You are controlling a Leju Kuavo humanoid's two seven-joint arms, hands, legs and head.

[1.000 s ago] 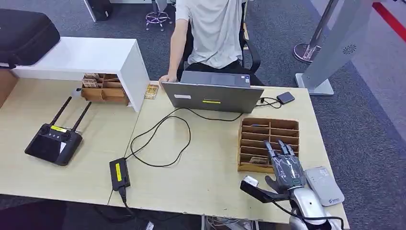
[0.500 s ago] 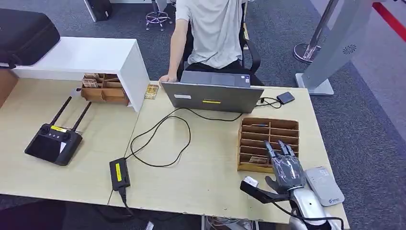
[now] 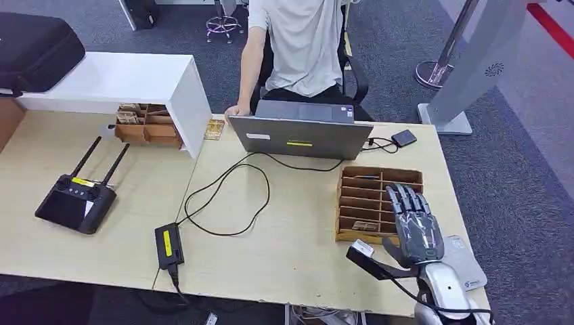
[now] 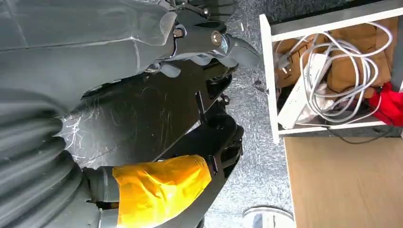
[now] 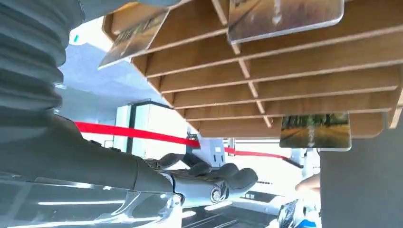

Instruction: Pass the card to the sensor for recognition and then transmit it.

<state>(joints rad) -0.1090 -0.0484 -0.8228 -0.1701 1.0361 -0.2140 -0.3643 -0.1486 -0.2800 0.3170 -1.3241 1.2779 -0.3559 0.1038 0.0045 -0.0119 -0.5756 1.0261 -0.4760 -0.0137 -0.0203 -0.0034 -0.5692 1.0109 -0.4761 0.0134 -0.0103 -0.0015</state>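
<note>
A wooden slotted card rack [image 3: 371,186] stands on the right part of the table, with a card [image 3: 365,226] lying in a near slot. My right hand [image 3: 414,227] hovers over the rack's near right corner, fingers stretched out and holding nothing. Just to its right on the table lies a flat grey-white card sensor [image 3: 466,265]. The right wrist view looks along the rack [image 5: 285,85], where cards [image 5: 315,131] stick out of the slots beyond my bare fingers [image 5: 214,175]. My left hand [image 4: 204,40] hangs beside my body, holding nothing.
A person [image 3: 304,40] sits behind an open laptop [image 3: 301,135] at the far edge. A black cable runs to a power adapter [image 3: 169,245]. A remote controller [image 3: 74,202] lies at the left. A second card rack [image 3: 145,125] sits under a white shelf [image 3: 135,78].
My right hand has risen and shifted slightly right and forward over the rack, its fingers stretching out flatter. Nothing else on the table has moved.
</note>
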